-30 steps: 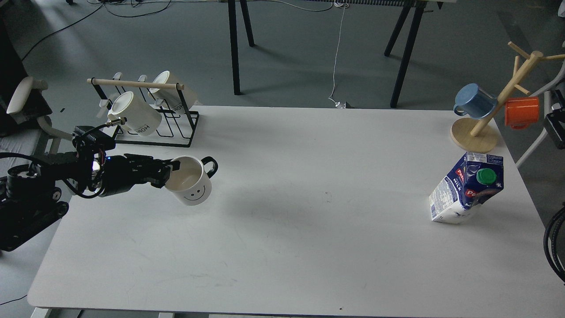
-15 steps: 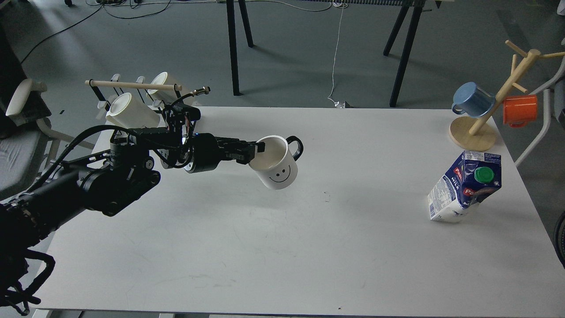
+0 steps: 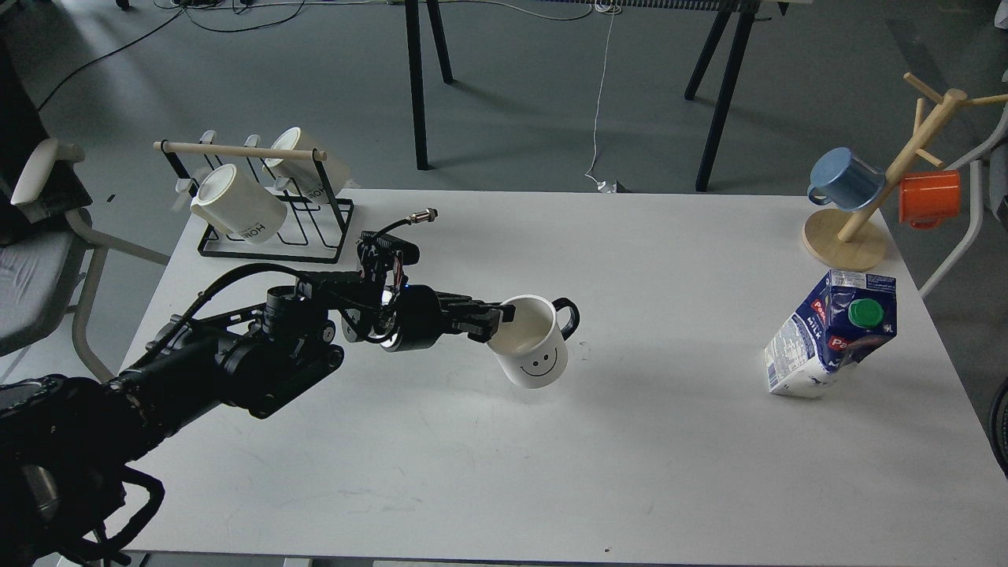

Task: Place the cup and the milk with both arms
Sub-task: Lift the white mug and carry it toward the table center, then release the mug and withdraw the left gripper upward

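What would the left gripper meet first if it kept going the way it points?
Beyond the cup that the left gripper holds, the line runs right over bare table. The milk seems the first thing near it; depth is unclear.

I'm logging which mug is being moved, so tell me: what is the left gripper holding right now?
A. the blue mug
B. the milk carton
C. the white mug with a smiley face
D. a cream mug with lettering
C: the left gripper is clamped on the rim of the white smiley cup, while the milk stands untouched at the right of the table.
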